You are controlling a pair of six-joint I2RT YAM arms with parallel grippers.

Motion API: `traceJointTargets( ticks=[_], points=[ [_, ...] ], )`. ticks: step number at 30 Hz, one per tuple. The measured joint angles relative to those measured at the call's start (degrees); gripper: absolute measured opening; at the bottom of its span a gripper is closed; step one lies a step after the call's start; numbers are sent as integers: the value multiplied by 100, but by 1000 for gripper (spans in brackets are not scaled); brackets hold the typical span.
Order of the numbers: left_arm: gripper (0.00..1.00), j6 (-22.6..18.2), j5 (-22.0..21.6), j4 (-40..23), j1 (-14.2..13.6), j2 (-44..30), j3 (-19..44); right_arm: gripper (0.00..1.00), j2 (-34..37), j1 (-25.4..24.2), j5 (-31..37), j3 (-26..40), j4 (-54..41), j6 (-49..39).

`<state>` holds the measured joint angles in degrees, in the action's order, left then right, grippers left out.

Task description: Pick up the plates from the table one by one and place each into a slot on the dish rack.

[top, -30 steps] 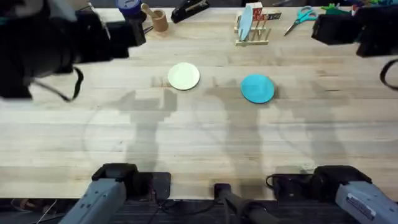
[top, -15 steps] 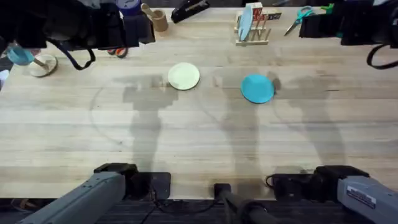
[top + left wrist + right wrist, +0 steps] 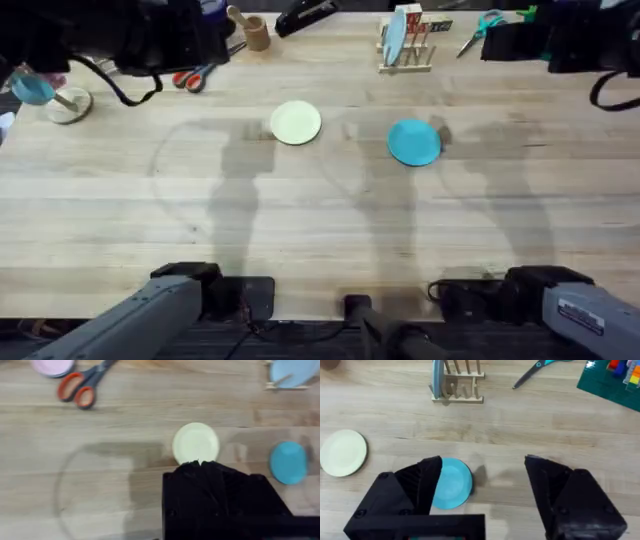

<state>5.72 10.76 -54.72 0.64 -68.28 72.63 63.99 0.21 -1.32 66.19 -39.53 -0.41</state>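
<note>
Honestly, no lettering or brand can be read on anything before me; the small white label on my right arm's housing at its base is too blurred to make out.

Taking the dish rack as my landmark at the far edge of the table: it already holds one pale blue plate standing on edge in a slot. The teal-blue plate lies flat on the wood on the near side of the rack, almost straight in front of it. The cream plate lies flat too, nearer than the rack and off to its left, well apart from the teal one.

My right gripper hangs above the table with its jaws spread wide, holding nothing; between its fingers I see the teal-blue plate partly behind the left finger, with the rack farther off. My left gripper hovers over the cream plate; its jaws are together. Red-handled scissors and a pink round lid lie beyond.

Compared with half a second ago, both plates and the rack lie just where they were. My left arm has shifted, uncovering more of the red-handled scissors to the far left of the rack, while my right arm looks unchanged.
</note>
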Motion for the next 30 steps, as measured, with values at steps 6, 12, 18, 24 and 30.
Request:
traceJointTargets(
  ticks=[6, 12, 18, 24, 30],
  points=[
    [42, -354, 1858, 59, 609, -547, 25, 996, -1, 0, 0, 0, -3, 1],
    [43, -830, 3248, 123, 889, -1375, 25, 996, -2, 0, 0, 0, -2, 1],
    [43, -1226, 3763, 182, 883, -2072, 25, 996, 0, 0, 0, 0, -2, 1],
    [43, -1417, 3764, 393, 881, -2833, 12, 996, -2, 0, 0, 2, -2, -1],
    [42, -1516, 3656, 618, 881, -3446, -38, 996, 0, 0, 0, 2, 0, 1]
  ],
)
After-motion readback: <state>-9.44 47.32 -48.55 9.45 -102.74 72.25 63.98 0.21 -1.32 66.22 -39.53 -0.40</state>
